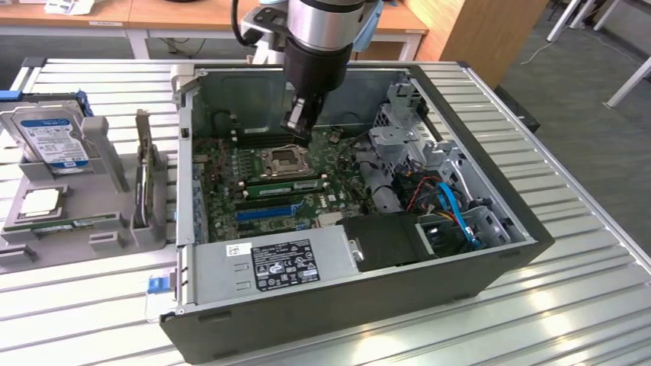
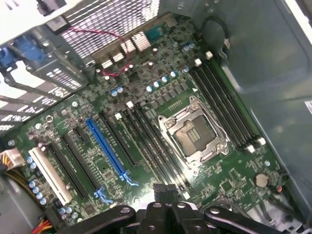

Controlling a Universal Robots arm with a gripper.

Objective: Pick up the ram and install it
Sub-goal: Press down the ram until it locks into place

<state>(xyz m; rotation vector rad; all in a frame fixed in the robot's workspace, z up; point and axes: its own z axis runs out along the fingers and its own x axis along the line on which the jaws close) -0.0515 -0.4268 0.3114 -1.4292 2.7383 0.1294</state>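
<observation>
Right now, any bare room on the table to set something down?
Free: slatted table on the exterior view's right of the PC case, and the front strip below it. Crowded: the exterior view's left, with the parts holder and hard drive.

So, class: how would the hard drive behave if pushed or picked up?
The hard drive looks like a rigid metal box: probably stiff, heavy for its size. Standing on edge in its holder, it might tip once freed. Its smooth label face could be slippery.
</observation>
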